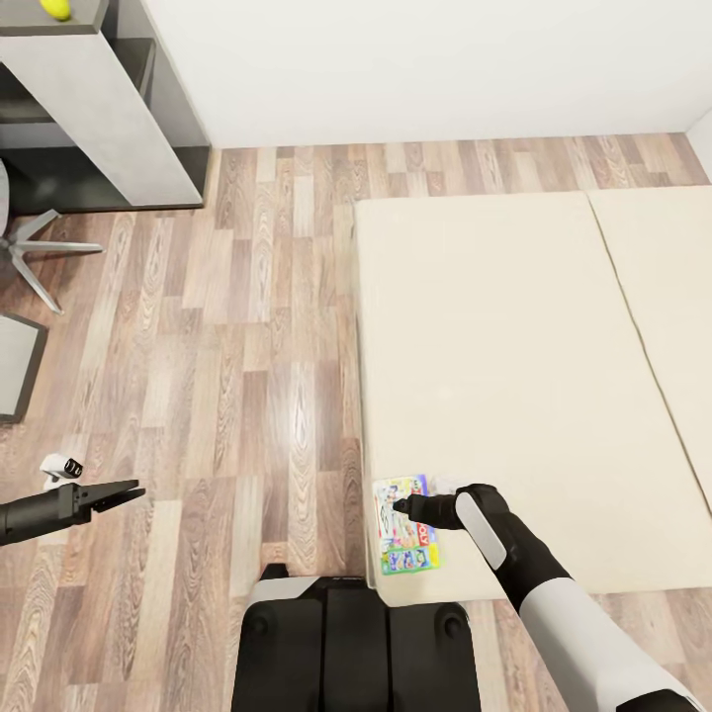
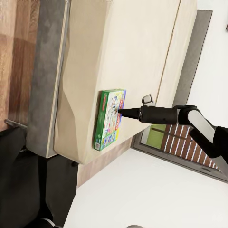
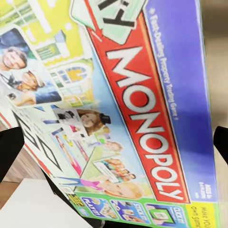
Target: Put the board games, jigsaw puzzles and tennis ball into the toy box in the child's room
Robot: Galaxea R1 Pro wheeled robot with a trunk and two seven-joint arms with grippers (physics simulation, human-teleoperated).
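One of the board games [image 1: 406,526], a colourful Monopoly box with green edges, lies flat on the near left corner of the bed [image 1: 514,376]. My right gripper [image 1: 400,506] hovers just over its cover, open. In the right wrist view its dark fingers [image 3: 9,152] stand far apart at either side of the cover [image 3: 142,109]. The left wrist view shows the box [image 2: 110,118] with the right gripper [image 2: 121,111] pointing at its top. My left gripper [image 1: 127,492] hangs open and empty over the floor, well left of the bed. The tennis ball [image 1: 56,8] sits on the table [image 1: 94,109] at far left.
A wood plank floor [image 1: 257,346] lies between the table and the bed. Chair legs [image 1: 40,252] and a grey seat edge [image 1: 15,361] stand at the left. My base [image 1: 356,643] is at the bed's near corner. A white wall runs behind.
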